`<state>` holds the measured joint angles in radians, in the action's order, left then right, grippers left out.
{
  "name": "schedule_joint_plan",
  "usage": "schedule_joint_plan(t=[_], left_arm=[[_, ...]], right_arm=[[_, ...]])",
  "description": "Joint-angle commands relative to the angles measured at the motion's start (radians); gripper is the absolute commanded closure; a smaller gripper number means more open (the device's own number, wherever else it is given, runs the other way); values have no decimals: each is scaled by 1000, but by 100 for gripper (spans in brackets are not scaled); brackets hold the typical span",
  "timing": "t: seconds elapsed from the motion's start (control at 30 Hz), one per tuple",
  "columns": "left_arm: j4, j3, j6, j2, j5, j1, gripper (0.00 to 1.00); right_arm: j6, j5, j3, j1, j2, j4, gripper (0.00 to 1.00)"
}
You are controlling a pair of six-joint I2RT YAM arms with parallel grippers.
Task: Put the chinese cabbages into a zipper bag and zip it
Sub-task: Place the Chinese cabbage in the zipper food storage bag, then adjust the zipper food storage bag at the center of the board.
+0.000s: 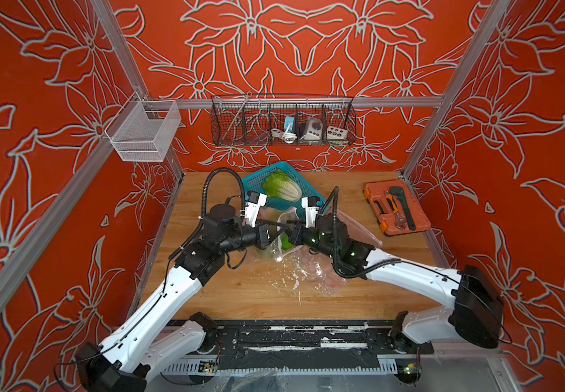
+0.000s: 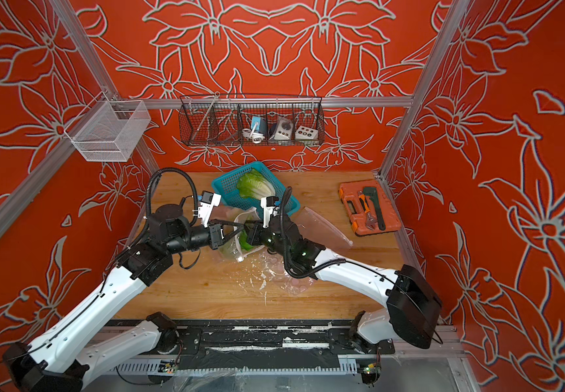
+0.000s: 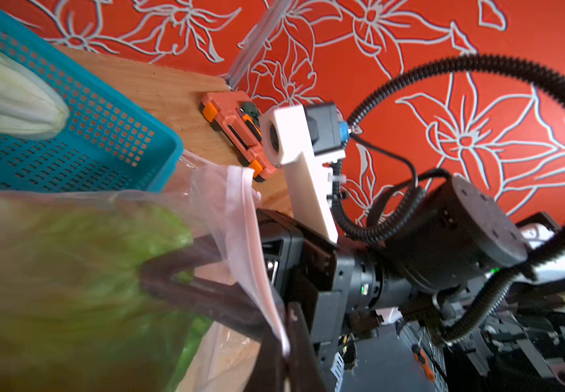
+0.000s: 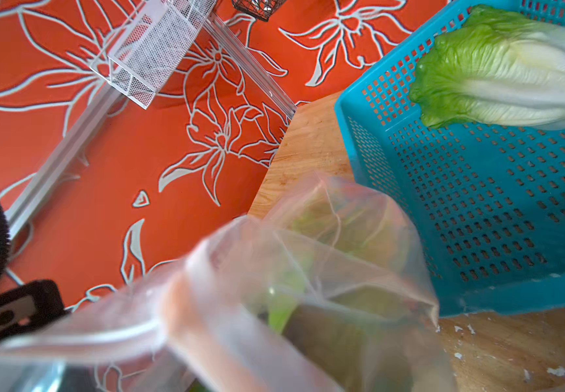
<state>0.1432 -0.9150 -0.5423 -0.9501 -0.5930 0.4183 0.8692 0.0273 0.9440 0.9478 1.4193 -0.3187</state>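
Observation:
A clear zipper bag [image 1: 286, 216] [image 2: 244, 217] hangs lifted between my two grippers in front of the blue basket [image 1: 253, 177]. Green leaves of a chinese cabbage [image 1: 286, 243] [image 3: 70, 271] show through its wall. My left gripper [image 1: 282, 226] [image 3: 284, 349] is shut on the bag's pink zipper strip [image 3: 243, 230]. My right gripper [image 1: 288, 234] faces it, shut, its fingers reaching past the rim into the bag's mouth. In the right wrist view the bag [image 4: 308, 271] hangs blurred over its jaws. One more chinese cabbage [image 1: 281, 186] [image 4: 504, 78] lies in the basket.
An orange tool case [image 1: 396, 210] with wrenches lies at the right rear of the wooden table. A second clear bag [image 2: 325, 224] lies under my right arm, and crumpled plastic [image 1: 294, 275] sits mid-table. A black wire basket [image 1: 282, 120] and a white mesh basket [image 1: 142, 130] hang on the frame.

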Motion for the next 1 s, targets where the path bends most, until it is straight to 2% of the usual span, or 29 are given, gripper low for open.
schedule_joint_plan(t=[0.0,0.1,0.23,0.3,0.37,0.47,0.57,0.67,0.97], left_arm=[[-109,28,-88,28,-31,-75,98],[-137,63,-141,31,-12,-140,98],[-189,95,-187,12,-19,-166,97],[-213,99,-209,2,-18,-168,97],[-234,98,-225,-7,-16,-169,96],[-258,95,-241,-24,-25,-169,96],[-268,94,-245,-30,-34,-168,95],[-281,101,-247,-30,-39,-167,93],[-298,101,-248,-61,-47,-167,93]], right_arm=[[-57,18,52,0,32,62,96],[-96,126,131,-15,42,204,78],[-190,260,303,-41,69,515,57],[-241,266,367,-44,47,657,50],[-263,216,386,-44,2,751,45],[-222,111,374,-43,-70,883,41],[-91,54,285,-10,-128,913,38],[-3,37,225,46,-146,845,36],[11,94,274,94,-10,712,44]])
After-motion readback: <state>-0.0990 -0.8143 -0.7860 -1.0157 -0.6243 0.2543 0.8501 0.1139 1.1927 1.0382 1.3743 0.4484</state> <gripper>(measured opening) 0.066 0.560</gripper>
